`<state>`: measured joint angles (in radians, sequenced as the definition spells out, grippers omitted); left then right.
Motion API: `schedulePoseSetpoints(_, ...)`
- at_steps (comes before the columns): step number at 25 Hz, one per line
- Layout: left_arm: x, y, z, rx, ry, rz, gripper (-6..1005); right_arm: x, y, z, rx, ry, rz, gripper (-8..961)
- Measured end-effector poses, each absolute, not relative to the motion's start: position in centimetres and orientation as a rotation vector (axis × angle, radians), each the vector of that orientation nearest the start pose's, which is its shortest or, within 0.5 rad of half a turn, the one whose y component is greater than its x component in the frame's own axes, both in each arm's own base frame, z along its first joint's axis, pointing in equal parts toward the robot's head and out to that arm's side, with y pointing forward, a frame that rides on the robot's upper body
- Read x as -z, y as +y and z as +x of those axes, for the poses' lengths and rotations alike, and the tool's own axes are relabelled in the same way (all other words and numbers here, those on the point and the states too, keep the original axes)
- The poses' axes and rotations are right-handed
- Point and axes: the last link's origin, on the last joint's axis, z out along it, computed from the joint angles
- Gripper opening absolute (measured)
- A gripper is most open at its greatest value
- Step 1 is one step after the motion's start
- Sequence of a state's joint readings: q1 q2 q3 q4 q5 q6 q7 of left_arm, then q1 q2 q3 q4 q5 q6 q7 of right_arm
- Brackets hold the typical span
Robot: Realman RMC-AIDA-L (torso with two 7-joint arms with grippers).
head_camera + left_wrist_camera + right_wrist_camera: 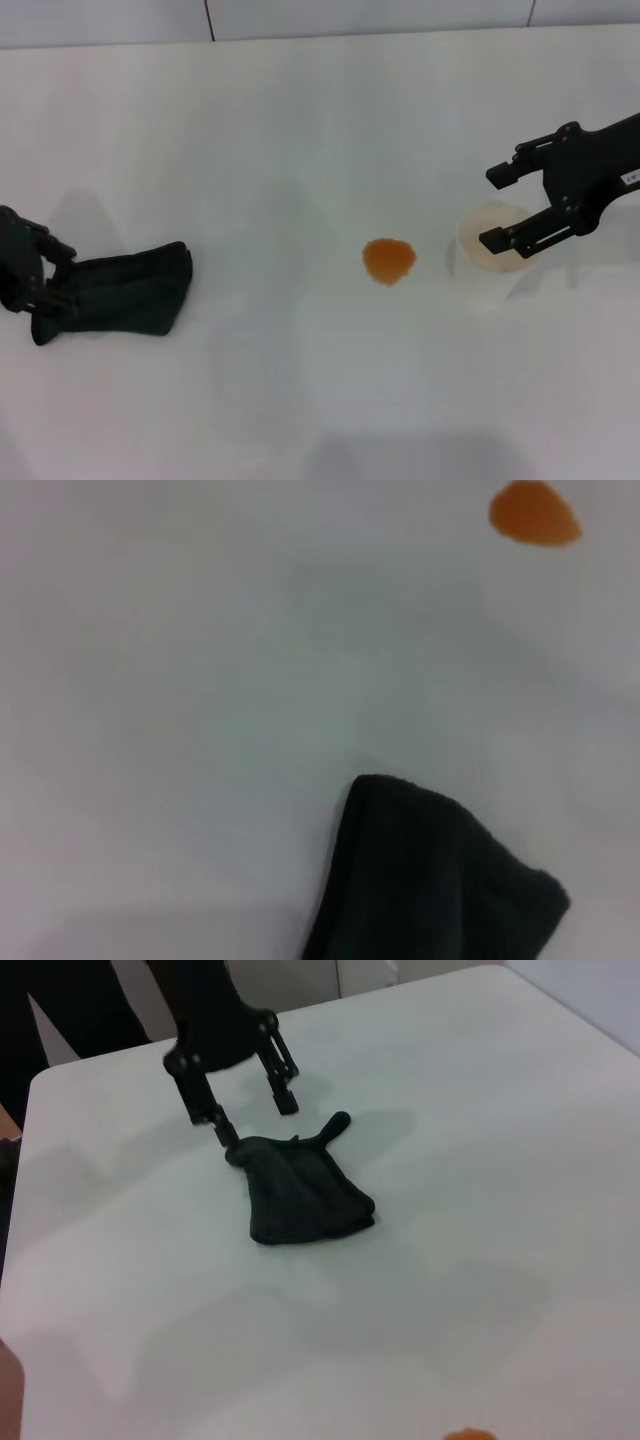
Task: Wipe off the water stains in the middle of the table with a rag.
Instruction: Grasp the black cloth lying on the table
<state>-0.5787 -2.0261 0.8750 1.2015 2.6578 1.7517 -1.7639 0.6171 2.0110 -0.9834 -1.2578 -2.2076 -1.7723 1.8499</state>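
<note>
Head view: white table, orange water stains mid-surface; left hand spread by rag; right hand spread.

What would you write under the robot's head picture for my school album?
Left gripper with open fingers at the dark rag, orange water stains mid-table, right gripper open above a cup.

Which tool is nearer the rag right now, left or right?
Left. The left tool is open at the rag's outer end, its fingers above the rag. The right tool is open far across the table, above the white cup beyond the water stains.
</note>
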Motion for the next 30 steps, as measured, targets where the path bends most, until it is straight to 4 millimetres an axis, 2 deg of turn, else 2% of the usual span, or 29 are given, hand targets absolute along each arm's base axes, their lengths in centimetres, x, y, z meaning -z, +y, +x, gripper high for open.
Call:
schedulePoseSetpoints(9, -5.0, 34.8, -27.0, -0.581, -0.538, -2.826, 706, -6.2, 35.3, 17.7, -0.043, 0.349, -2.969, 842)
schedulePoseSetpoints(15, -3.4, 35.0, -26.6, -0.647, -0.502, -2.822, 687, -6.2, 35.3, 17.8, -0.044, 0.351, -2.964, 841)
schedulePoseSetpoints(26, -2.4, 35.1, -26.1, -0.707, -0.459, -2.834, 654, -6.3, 35.5, 17.9, -0.032, 0.353, -2.952, 841)
schedulePoseSetpoints(30, -2.2, 35.1, -26.0, -0.713, -0.464, -2.834, 412, -6.3, 35.5, 17.9, -0.031, 0.349, -2.951, 841)
